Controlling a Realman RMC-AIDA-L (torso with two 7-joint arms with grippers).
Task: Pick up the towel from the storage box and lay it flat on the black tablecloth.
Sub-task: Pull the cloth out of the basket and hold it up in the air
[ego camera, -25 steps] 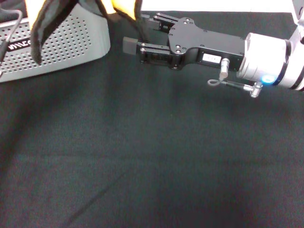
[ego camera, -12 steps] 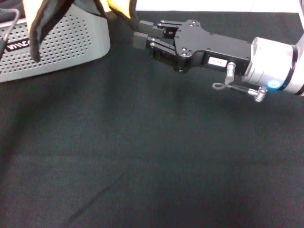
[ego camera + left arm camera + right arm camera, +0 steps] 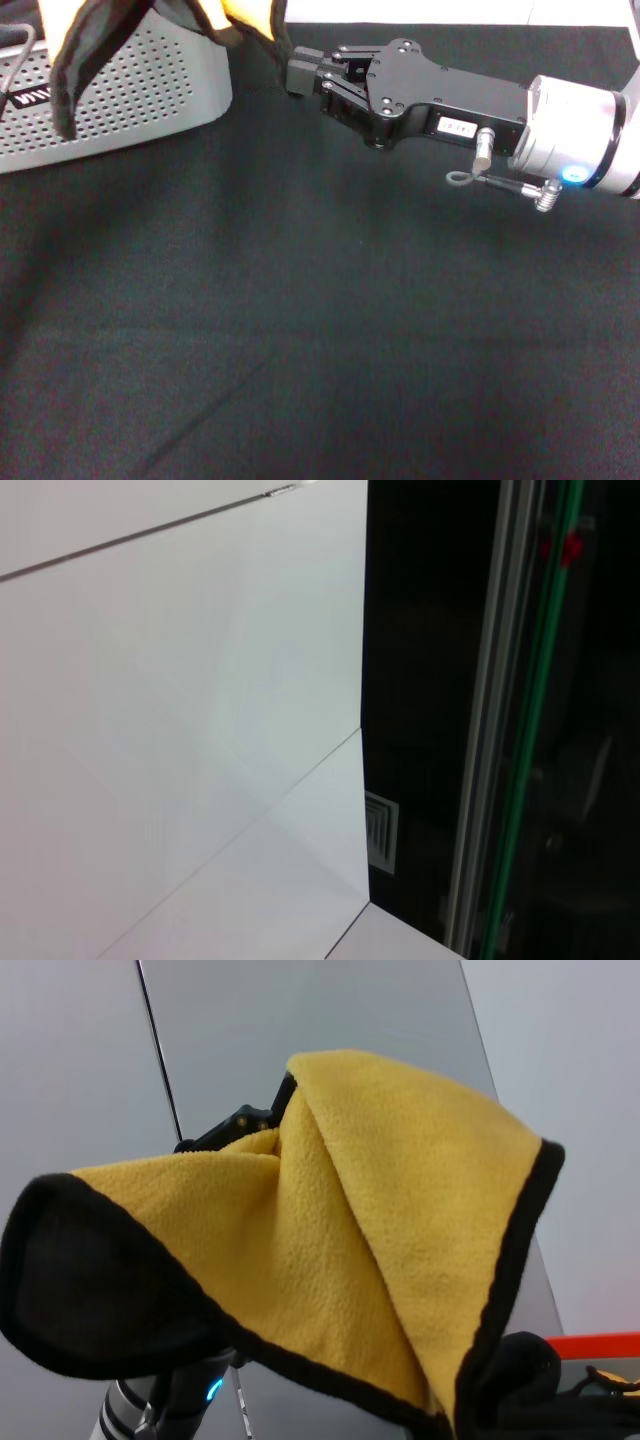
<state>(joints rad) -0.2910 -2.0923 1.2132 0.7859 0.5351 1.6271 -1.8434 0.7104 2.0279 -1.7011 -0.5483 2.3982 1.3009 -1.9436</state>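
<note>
Black tablecloth — storage box on its far-left corner

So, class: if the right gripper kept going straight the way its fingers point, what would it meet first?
Probably the towel: the right gripper points at its hanging yellow fold, with the storage box beyond. Depth is unclear, so it might pass beside the cloth.

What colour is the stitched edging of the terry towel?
Black, bordering the yellow terry towel; clearest in the right wrist view.
</note>
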